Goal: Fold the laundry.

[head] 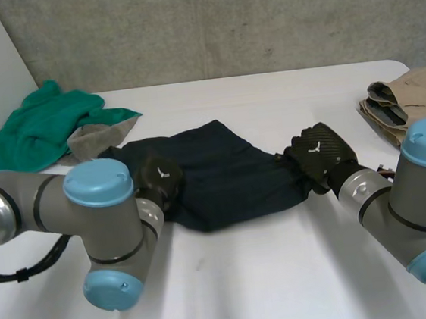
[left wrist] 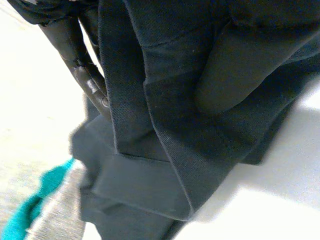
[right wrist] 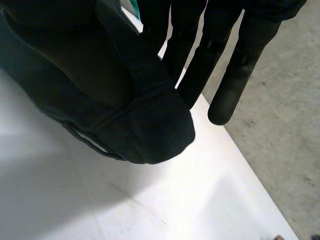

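Head view: left hand (head: 160,182) and right hand (head: 320,152) are each pinched on one end of the dark garment (head: 222,175), at the middle of the table (head: 271,275). Long axis is laid hand to hand, left-right. Fold is judged just starting; both ends should be carried together, kept taut. Green cloth (head: 35,132) is left beyond.
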Available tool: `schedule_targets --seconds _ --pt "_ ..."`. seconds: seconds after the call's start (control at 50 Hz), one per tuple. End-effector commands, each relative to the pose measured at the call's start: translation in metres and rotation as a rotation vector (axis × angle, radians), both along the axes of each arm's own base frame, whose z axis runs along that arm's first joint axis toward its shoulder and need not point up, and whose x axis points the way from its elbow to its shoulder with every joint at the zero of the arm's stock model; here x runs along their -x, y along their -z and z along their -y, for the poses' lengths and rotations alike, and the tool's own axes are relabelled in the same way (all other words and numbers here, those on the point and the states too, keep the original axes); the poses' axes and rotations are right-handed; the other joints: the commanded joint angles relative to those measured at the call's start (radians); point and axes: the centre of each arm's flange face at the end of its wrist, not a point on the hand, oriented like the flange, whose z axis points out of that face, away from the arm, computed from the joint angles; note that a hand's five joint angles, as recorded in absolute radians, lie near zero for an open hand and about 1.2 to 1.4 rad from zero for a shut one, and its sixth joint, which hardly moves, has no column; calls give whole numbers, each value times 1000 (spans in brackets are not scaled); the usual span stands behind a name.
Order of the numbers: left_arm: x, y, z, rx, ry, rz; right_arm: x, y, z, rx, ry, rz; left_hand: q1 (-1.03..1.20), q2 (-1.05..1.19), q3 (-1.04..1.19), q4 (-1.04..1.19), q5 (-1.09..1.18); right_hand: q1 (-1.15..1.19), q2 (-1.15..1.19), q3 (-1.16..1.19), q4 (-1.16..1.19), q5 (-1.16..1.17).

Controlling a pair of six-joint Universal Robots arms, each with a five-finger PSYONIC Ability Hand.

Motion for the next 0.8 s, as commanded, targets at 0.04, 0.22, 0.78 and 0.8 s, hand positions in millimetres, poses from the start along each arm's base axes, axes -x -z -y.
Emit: schedule_targets --seconds 0.04,0.22,0.78,0.8 --pt "-11 -114 -6 217 -7 -204 3 -57 4 57 59 66 238 213 222 212 235 274 244 232 202 215" --pt "-47 -269 -60 329 89 -519 12 -187 -2 245 96 291 238 213 222 212 235 274 244 232 202 215" --pt "5 -258 83 322 72 -705 -31 -187 90 365 189 489 238 213 222 212 235 274 244 232 202 215" --pt "5 -269 84 373 86 -744 -31 -195 93 410 188 522 238 213 222 212 235 274 244 232 202 215"
